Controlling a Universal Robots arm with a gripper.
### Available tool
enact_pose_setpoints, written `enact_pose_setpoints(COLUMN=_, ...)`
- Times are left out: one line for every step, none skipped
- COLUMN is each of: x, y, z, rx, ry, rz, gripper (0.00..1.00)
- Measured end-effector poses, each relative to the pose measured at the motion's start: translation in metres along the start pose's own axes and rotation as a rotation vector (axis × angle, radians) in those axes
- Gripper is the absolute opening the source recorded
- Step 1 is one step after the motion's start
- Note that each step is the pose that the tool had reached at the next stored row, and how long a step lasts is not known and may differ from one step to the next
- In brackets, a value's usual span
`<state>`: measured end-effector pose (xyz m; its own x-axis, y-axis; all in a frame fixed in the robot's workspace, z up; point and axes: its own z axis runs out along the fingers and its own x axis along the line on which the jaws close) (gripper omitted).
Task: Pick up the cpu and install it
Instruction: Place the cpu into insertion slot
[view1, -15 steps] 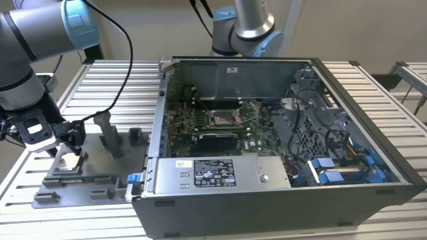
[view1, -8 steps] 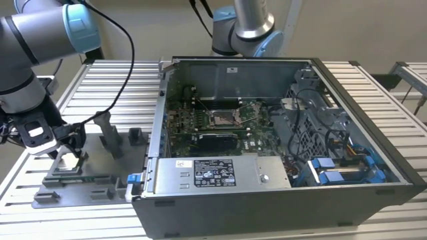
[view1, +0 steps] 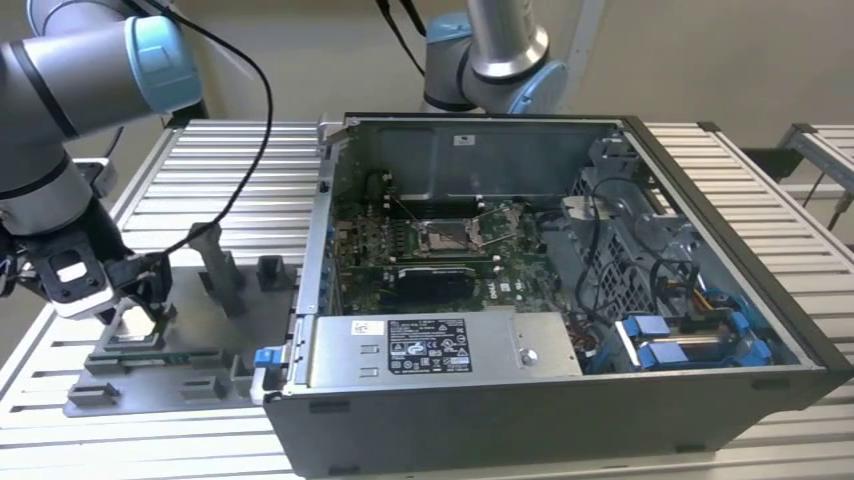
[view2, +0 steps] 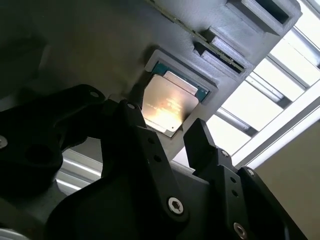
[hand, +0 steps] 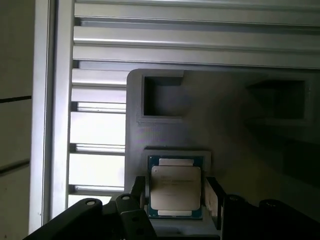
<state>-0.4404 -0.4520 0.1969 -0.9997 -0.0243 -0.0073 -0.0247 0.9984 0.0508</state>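
Exterior view sits high and well back, angled down over the slatted table (view1: 200, 160), open computer case (view1: 534, 420) dead centre, grey fixture (view1: 187, 345) off at the exterior view's left; first wrist view looks nearly square onto that fixture from close up; second wrist view is just as near but slanted, peeking between the fingers (view2: 150, 150) of the gripper (view2: 164, 119); both wrist views share the cpu (hand: 175, 187) (view2: 167, 107) in its pocket.

The small square cpu (hand: 175, 192), silvery metal on top with a green edge, lies flat in a pocket of the grey plastic fixture plate (hand: 225, 130) on the ribbed aluminium table (hand: 190, 40), between the black gripper's (hand: 176, 200) spread fingers (hand: 139, 195).
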Motion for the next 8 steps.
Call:
enact_pose_setpoints(x=0.0000, y=-0.0003, z=0.0006, rx=0.0000, ry=0.0000, rz=0.000, gripper=1.00)
enact_pose_setpoints(x=0.0001, y=-0.0005, z=0.0012, rx=0.0000, ry=0.0000, rz=0.000, gripper=1.00)
enact_pose_setpoints(x=0.0001, y=-0.0006, z=0.0016, rx=0.0001, ry=0.0002, rz=0.000, gripper=1.00)
enact_pose_setpoints(x=0.0001, y=-0.0007, z=0.0021, rx=0.0001, ry=0.0002, rz=0.000, gripper=1.00)
enact_pose_setpoints(x=0.0001, y=-0.0007, z=0.0025, rx=0.0002, ry=0.0003, rz=0.000, gripper=1.00)
enact_pose_setpoints(x=0.0001, y=-0.0008, z=0.0030, rx=0.0002, ry=0.0003, rz=0.000, gripper=1.00)
enact_pose_setpoints(x=0.0000, y=-0.0008, z=0.0034, rx=0.0002, ry=0.0002, rz=0.000, gripper=1.00)
enact_pose_setpoints(x=0.0000, y=-0.0008, z=0.0037, rx=0.0002, ry=0.0002, rz=0.000, gripper=1.00)
